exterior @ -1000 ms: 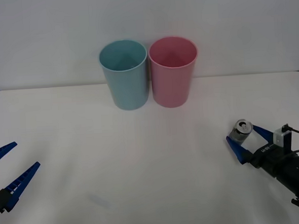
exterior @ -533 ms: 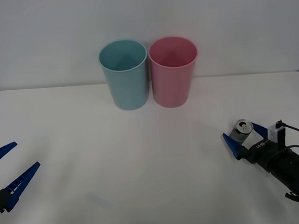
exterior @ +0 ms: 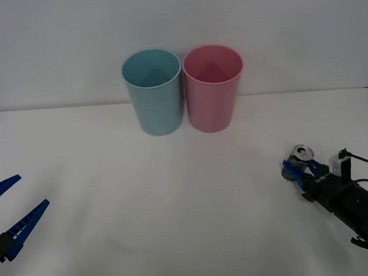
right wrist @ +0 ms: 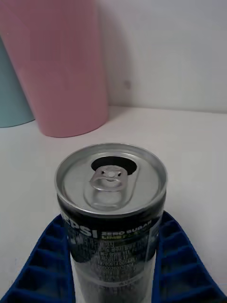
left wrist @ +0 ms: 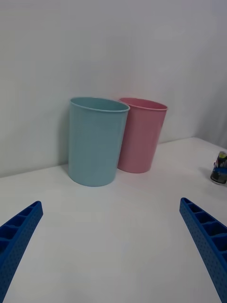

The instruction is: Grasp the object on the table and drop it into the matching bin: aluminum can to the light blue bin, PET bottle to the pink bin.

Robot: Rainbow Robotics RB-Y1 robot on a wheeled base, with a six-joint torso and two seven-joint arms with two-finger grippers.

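Observation:
The aluminum can (exterior: 302,154), a small silver can with a pull-tab top, stands upright on the white table (exterior: 188,200) at the right. My right gripper (exterior: 300,166) is shut on the can, low on its body. In the right wrist view the blue fingers (right wrist: 45,265) press against both sides of the can (right wrist: 112,189). The light blue bin (exterior: 153,92) and the pink bin (exterior: 213,87) stand side by side at the table's far middle. My left gripper (exterior: 10,211) rests open and holding nothing at the table's near left. It faces both bins (left wrist: 97,142), and the can (left wrist: 219,168) stands farther off.
A plain white wall rises right behind the two bins. Open white tabletop lies between the can and the bins, and between the two arms. The table's right edge runs close to the right arm (exterior: 357,209).
The right gripper's fingers, spread on either side of the can before, have closed onto it. The can is still standing on the table. The left arm has not moved.

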